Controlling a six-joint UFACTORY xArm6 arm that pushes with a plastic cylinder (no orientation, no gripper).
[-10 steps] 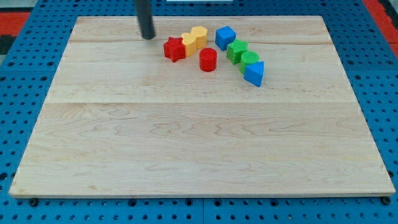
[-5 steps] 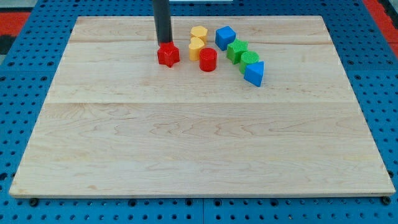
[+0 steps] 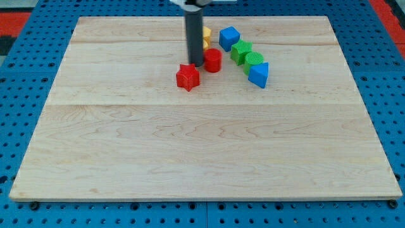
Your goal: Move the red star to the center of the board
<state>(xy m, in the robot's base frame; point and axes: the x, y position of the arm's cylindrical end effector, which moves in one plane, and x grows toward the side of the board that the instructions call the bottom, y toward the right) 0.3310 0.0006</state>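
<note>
The fingerless rod's tip (image 3: 195,64) is low, just behind the red star (image 3: 187,76), the red cylinder (image 3: 212,60) just right, smooth wooden board (image 3: 126,158) below.

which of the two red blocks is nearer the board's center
The red star; it sits lower in the view than the red cylinder, just in front of my tip.

A single elevated camera is looking obliquely down across the whole wooden board (image 3: 202,152), framing it from the near edge, with blue pegboard (image 3: 19,114) showing around it.
</note>
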